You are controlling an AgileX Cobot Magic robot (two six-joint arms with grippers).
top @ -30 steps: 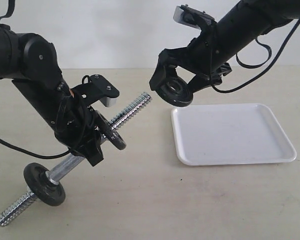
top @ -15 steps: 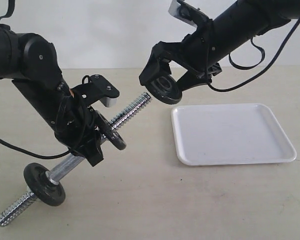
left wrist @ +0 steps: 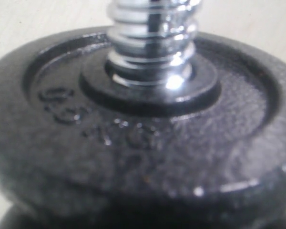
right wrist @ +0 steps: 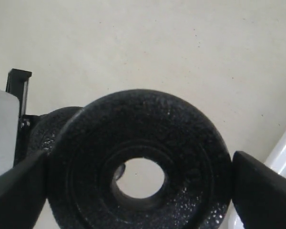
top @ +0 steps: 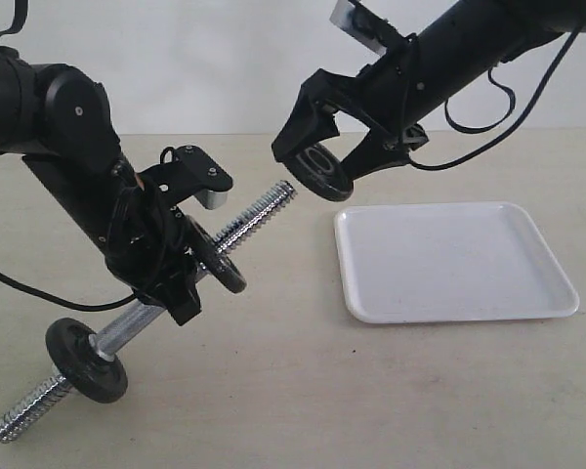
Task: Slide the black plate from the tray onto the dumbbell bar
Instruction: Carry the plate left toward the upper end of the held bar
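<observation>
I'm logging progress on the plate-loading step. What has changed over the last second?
The right hand, clamped on the black plate, carried it left and slightly up, away from the corner of the tray and toward the threaded tip of the dumbbell bar. Most of that shift came early. Nothing was taken hold of or let go. The left hand, the bar it holds and the tray stayed put.

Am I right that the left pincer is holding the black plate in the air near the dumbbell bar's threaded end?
No: the right pincer holds the black plate in the air near the threaded end of the dumbbell bar, as the exterior view shows.
</observation>
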